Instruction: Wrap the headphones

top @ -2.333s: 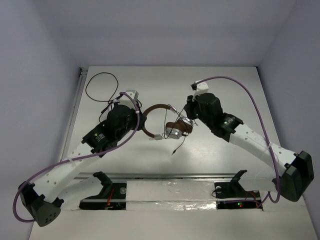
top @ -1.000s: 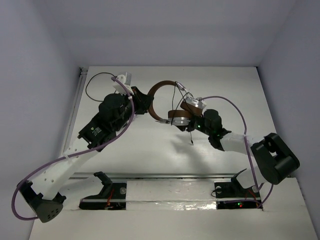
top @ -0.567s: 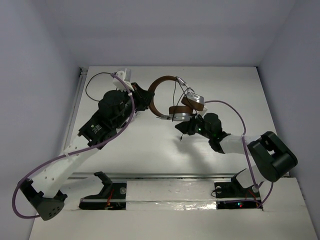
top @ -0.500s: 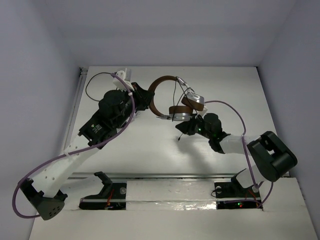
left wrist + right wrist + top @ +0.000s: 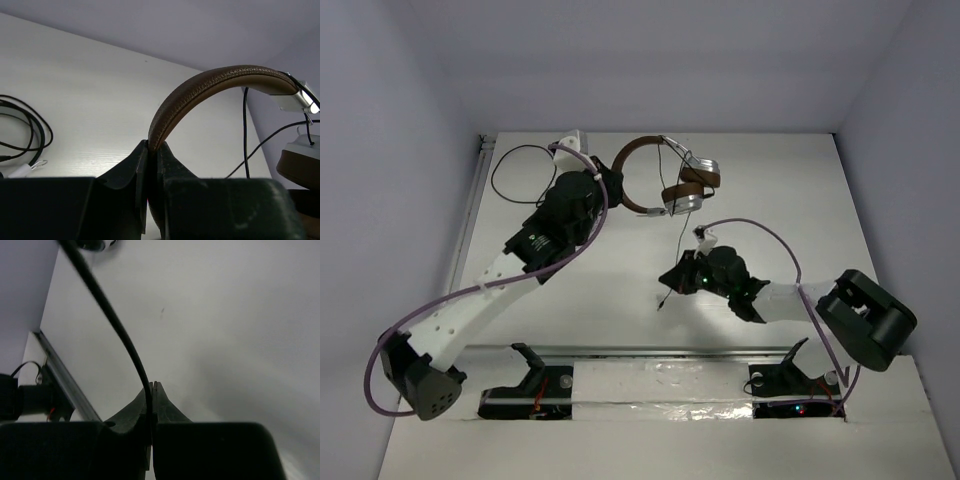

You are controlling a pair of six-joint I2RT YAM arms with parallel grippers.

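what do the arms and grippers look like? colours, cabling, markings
Matching: left arm and right arm have white links and black joint housings. A thick purple cable loops loosely along each. The left's white link has a row of small holes. Black tapered fingers on left gripper and right gripper. No readable markings.

A white counter [image 5: 570,300] sits boxed in by pale lavender-grey panels: a back wall [image 5: 660,60], a left wall [image 5: 380,200] and a right wall [image 5: 910,150]. A metal rail [image 5: 650,352] runs along its near edge, a second rail [image 5: 471,210] up its left side. The light is soft, even.
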